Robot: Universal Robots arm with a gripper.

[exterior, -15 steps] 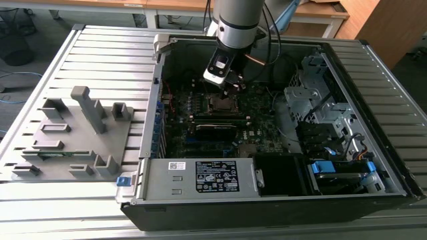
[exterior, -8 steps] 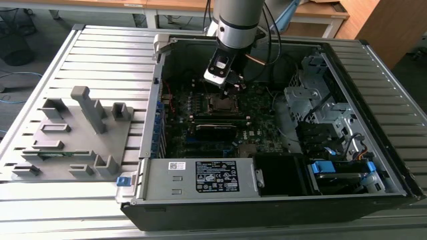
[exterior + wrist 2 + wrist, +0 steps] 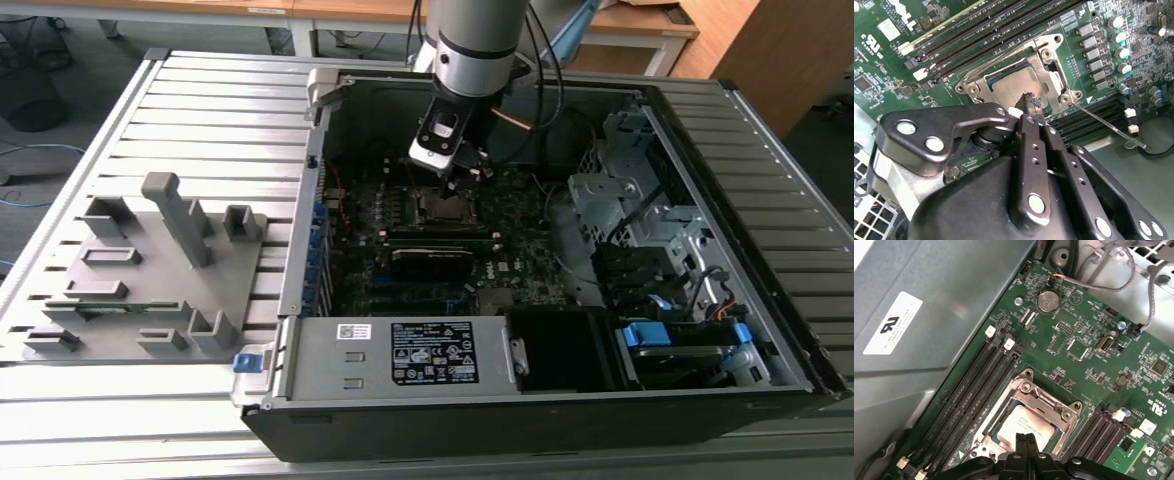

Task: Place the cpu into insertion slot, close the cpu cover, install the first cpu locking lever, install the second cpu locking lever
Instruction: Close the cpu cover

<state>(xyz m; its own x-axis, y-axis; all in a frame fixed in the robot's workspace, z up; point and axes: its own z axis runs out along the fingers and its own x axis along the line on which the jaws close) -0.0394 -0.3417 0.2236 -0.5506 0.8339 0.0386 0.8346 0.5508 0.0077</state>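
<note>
Where the arm reaches into the case, exterior view, gripper: black fingers pointing down, just above the insertion slot.
insertion slot: small dark square with a metal rim, set in green circuit board.
computer case: open sheet-metal box, black and grey, lying on a ribbed grey table; it holds the board, drive cages and cables.
grey metal box: inside the case, well apart from the insertion slot; it carries a black label and a white sticker, print too small to read.
fixture: grey block of posts and pockets, outside the case, far from the insertion slot.
second wrist view, gripper: black metal linkage, fingers pressed together with nothing between them; tips at the cpu's edge, contact cannot be told.
cpu: flat square with a dull silvery-grey top, seated in the insertion slot.
cpu cover: thin silvery frame lying flat around the cpu, which shows through its window.
locking lever: thin bare wire rod, running from the insertion slot's corner out over black memory slots.
first wrist view, gripper: two fingers flat against each other, over the cpu.
cpu cover: stamped metal, screw heads at its corners.
coin battery: round, silvery, well apart from the insertion slot.
sticker: white with dark print, on a smooth grey panel.
</note>
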